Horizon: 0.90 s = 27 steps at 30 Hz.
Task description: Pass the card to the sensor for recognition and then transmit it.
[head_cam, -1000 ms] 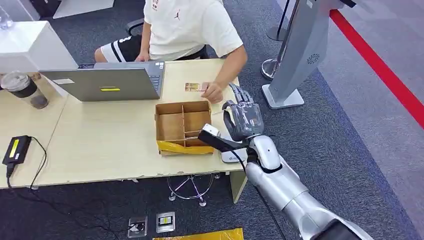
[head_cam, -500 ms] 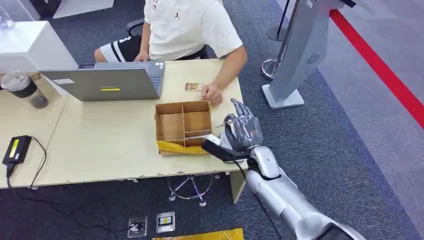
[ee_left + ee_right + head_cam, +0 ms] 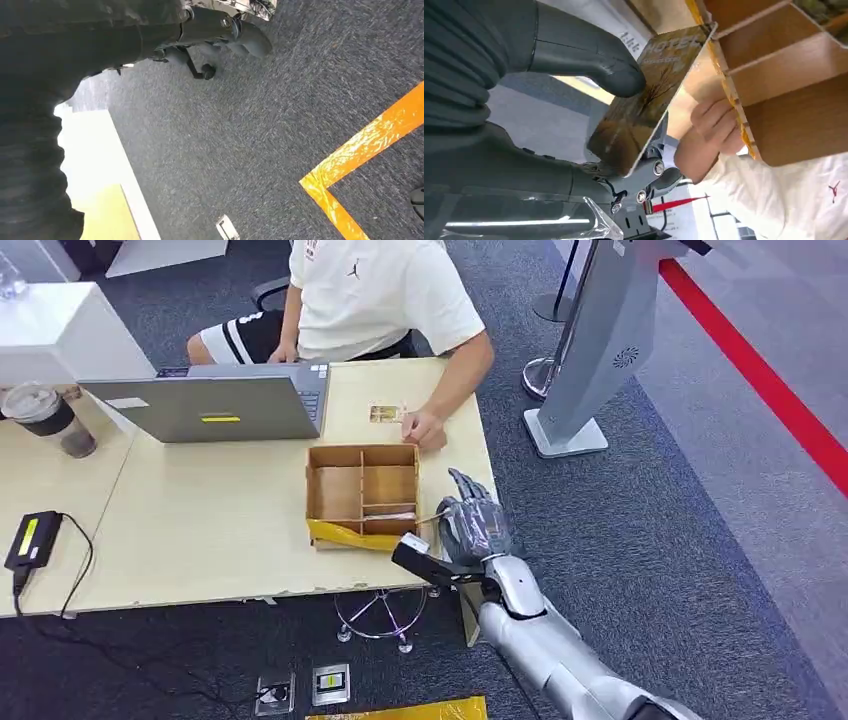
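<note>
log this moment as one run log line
right hand: holds hotel card | card: beside wooden divider box | left hand: hanging over carpet | person's hand: on table by second card

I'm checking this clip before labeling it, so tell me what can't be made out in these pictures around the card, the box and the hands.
- Card: the right wrist view shows "HOTEL"; the smaller print is blurred, and the right hand's thumb covers part.
- Second card by the person's hand: too small in the head view to read.
- Wooden box: near compartments hidden by its front wall.
- Left hand: dark, cut by the edge.
</note>
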Tool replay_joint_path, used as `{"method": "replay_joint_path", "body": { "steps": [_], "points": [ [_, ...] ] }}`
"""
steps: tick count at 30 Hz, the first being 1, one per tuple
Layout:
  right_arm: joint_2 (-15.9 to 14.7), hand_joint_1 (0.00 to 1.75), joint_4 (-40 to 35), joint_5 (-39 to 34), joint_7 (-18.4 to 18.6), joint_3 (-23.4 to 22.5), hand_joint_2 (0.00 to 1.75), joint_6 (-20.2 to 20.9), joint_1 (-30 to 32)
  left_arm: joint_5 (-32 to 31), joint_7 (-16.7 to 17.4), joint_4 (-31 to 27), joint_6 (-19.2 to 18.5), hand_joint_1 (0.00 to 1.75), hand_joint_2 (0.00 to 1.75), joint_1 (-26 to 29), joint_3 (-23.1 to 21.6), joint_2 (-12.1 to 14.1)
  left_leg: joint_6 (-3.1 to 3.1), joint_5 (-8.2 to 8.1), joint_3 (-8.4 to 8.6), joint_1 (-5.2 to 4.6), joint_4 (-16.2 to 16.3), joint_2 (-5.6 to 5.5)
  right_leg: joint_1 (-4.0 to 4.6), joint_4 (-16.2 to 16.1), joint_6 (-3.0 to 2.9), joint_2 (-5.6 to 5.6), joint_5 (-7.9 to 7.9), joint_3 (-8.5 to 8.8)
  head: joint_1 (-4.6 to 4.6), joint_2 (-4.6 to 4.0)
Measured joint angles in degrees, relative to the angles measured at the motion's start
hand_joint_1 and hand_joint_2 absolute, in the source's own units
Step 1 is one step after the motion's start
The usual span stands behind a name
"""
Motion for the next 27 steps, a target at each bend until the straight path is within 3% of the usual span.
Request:
{"method": "replay_joint_path", "body": {
  "steps": [10, 27],
  "points": [
    [1.2, 1.75, 2.7, -2.1, 0.9, 0.0, 1.75, -1.8, 0.1, 1.0, 1.6, 0.0, 0.8, 0.00, 1.75, 0.2, 0.2, 0.0, 0.00, 0.00, 0.01, 0.00, 0.0, 0.00, 0.00, 0.0, 0.00, 0.00, 0.00, 0.00, 0.00, 0.00],
    [0.1, 1.75, 5.2, -8.9, 1.7, -0.6, 1.75, -5.9, -0.1, 1.1, 2.3, 0.0, 1.2, 0.00, 1.75, 0.5, 0.2, -0.1, 0.00, 0.00, 0.01, 0.00, 0.0, 0.00, 0.00, 0.0, 0.00, 0.01, 0.00, 0.00, 0.00, 0.00]
  ]
}}
